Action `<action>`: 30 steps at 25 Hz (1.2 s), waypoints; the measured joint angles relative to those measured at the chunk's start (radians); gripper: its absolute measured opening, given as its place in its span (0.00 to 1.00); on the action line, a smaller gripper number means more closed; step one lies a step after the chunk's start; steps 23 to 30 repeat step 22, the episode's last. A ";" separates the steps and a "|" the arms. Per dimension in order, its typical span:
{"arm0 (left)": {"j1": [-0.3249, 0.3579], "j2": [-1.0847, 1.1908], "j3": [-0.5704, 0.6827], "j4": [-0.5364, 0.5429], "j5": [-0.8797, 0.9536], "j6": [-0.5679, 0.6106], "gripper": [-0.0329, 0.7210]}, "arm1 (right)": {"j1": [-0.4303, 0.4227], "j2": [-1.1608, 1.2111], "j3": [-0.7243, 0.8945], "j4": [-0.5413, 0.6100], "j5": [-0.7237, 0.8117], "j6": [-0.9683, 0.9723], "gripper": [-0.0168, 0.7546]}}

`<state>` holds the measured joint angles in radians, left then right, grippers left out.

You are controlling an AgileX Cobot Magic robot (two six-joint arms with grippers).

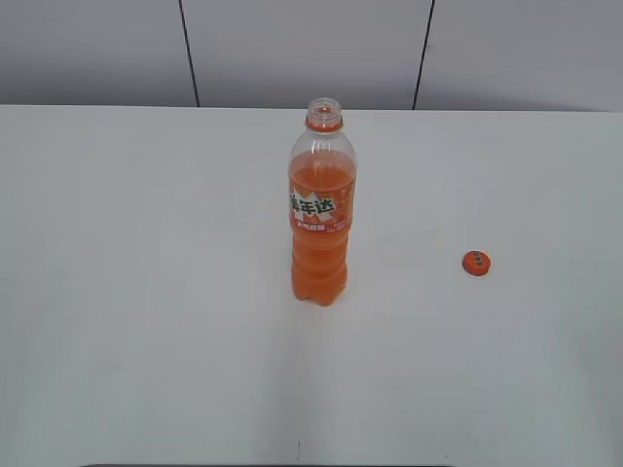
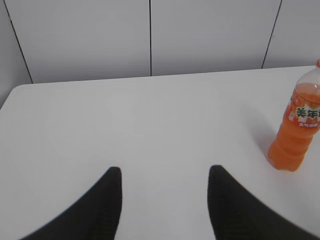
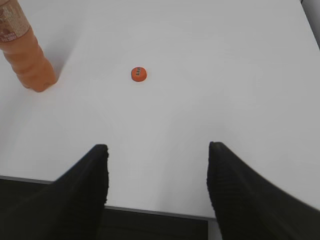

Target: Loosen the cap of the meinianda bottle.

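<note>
The cap [image 1: 476, 262] lay on the counter [image 1: 146, 292], well right of the upright, uncapped bottle [image 1: 320, 219], nearer the right fingers [image 3: 220, 170]; both pairs stood released, empty.

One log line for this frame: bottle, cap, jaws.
meinianda bottle: upright, uncapped | cap: on table, apart from bottle | both jaws: open, empty

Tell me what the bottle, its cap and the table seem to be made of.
Meinianda bottle: clear, glossy plastic, the orange soda showing through. Cap, lying off on the table: opaque orange, probably moulded plastic. Table: smooth matt white surface, perhaps laminate; unclear.
</note>
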<state>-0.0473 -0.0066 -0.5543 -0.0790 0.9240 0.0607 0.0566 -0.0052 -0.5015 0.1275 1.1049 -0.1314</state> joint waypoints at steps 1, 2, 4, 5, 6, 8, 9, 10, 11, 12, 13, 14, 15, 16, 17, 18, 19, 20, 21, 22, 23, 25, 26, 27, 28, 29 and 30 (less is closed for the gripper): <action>0.000 0.000 0.000 0.000 0.000 0.000 0.51 | 0.000 0.000 0.000 0.000 0.000 0.000 0.63; 0.000 0.000 0.000 0.001 0.000 0.000 0.51 | 0.000 0.000 0.000 0.000 0.000 -0.001 0.63; 0.000 0.000 0.000 0.001 0.016 0.000 0.51 | 0.000 0.000 0.000 0.000 0.000 -0.001 0.63; 0.000 0.000 0.000 0.001 0.040 0.000 0.51 | 0.000 0.000 0.000 0.000 0.000 -0.001 0.63; 0.000 0.000 0.000 0.001 0.069 0.000 0.51 | 0.000 0.000 0.000 0.000 0.000 -0.001 0.63; 0.000 0.000 0.003 0.005 0.107 0.000 0.51 | 0.000 0.000 0.000 0.000 0.000 -0.001 0.63; 0.000 0.000 0.010 0.006 0.119 0.000 0.51 | 0.000 0.000 0.000 0.000 0.000 -0.001 0.63; 0.000 0.000 0.017 0.007 0.130 0.000 0.51 | 0.000 0.000 0.000 0.000 0.000 -0.001 0.63; 0.000 0.000 0.020 0.009 0.135 0.000 0.51 | 0.000 0.000 0.000 0.000 0.000 -0.001 0.63; 0.000 0.000 0.020 0.010 0.138 0.000 0.51 | 0.000 0.000 0.000 0.000 0.000 -0.001 0.63; 0.000 0.000 0.020 0.010 0.138 0.000 0.51 | 0.000 0.000 0.000 0.000 0.000 -0.001 0.63; 0.000 0.000 0.020 0.010 0.138 0.000 0.51 | 0.000 0.000 0.000 0.000 0.000 -0.001 0.63; 0.000 0.000 0.020 0.011 0.138 0.000 0.51 | 0.000 0.000 0.000 0.000 0.000 -0.001 0.63; 0.000 0.000 0.020 0.012 0.139 0.000 0.51 | 0.000 0.000 0.000 0.000 0.000 -0.001 0.63; 0.000 0.000 0.020 0.012 0.139 0.000 0.51 | 0.000 0.000 0.000 0.000 0.000 -0.001 0.63; 0.000 0.000 0.020 0.012 0.139 0.000 0.51 | 0.000 0.000 0.000 0.000 0.000 -0.001 0.63; 0.000 0.000 0.020 0.012 0.139 0.000 0.51 | 0.000 0.000 0.000 0.000 0.000 -0.001 0.63; 0.000 0.000 0.020 0.012 0.139 0.000 0.51 | 0.000 0.000 0.000 0.000 0.000 -0.001 0.63; 0.000 0.000 0.020 0.012 0.139 0.000 0.51 | 0.000 0.000 0.000 0.000 0.000 -0.001 0.63; 0.000 0.000 0.020 0.012 0.139 0.000 0.51 | 0.000 0.000 0.000 0.000 0.000 -0.001 0.63; 0.000 0.000 0.020 0.012 0.139 0.000 0.51 | 0.000 0.000 0.000 0.000 0.000 -0.001 0.63; 0.000 0.000 0.020 0.012 0.139 0.000 0.51 | 0.000 0.000 0.000 0.000 0.000 -0.001 0.63; 0.000 0.000 0.020 0.012 0.139 0.000 0.51 | 0.000 0.000 0.000 0.000 0.000 -0.001 0.63; 0.000 0.000 0.020 0.012 0.139 0.000 0.51 | 0.000 0.000 0.000 0.000 0.000 -0.001 0.63; 0.000 0.000 0.020 0.012 0.139 0.000 0.51 | 0.000 0.000 0.000 0.000 0.000 -0.001 0.63; 0.000 0.000 0.020 0.012 0.139 0.000 0.51 | 0.000 0.000 0.000 0.000 0.000 -0.001 0.63; 0.000 0.000 0.020 0.012 0.139 0.000 0.51 | 0.000 0.000 0.000 0.000 0.000 -0.001 0.63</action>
